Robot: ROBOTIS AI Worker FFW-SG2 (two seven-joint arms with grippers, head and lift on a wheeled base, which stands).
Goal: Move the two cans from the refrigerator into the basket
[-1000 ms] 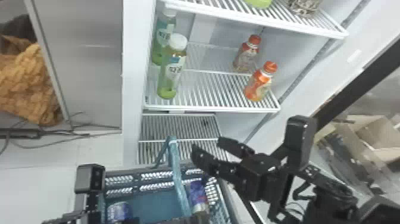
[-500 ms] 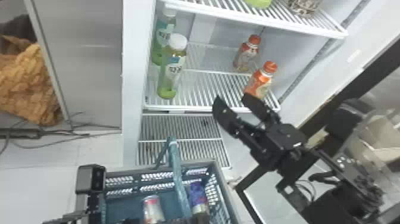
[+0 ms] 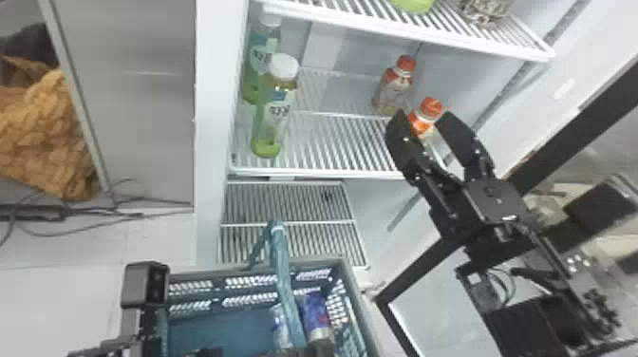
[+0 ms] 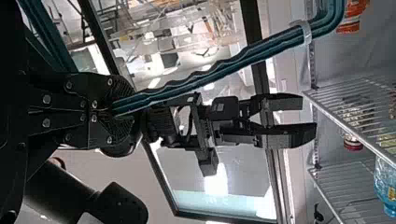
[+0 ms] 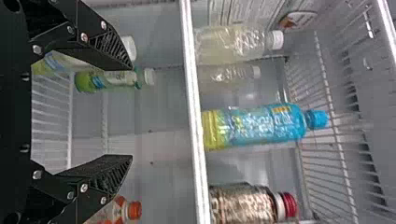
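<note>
two cans, one silvery (image 3: pixel 281 327) and one blue (image 3: pixel 315 313), lie in the one basket (image 3: pixel 313 262) at the bottom centre, either side of its handle (image 3: pixel 285 289). the left gripper (image 3: pixel 304 352), at the lower edge, has its jaws clenched on that handle. the right gripper (image 3: pixel 422 118), right of centre, has both jaws spread and empty, in front of one orange-capped bottle (image 3: pixel 429 111). the middle shelf (image 3: pixel 327 142) holds four bottles: two green ones (image 3: pixel 275 114) on the left, two orange-capped on the right. two containers sit on the upper shelf (image 3: pixel 379 28), upper right.
</note>
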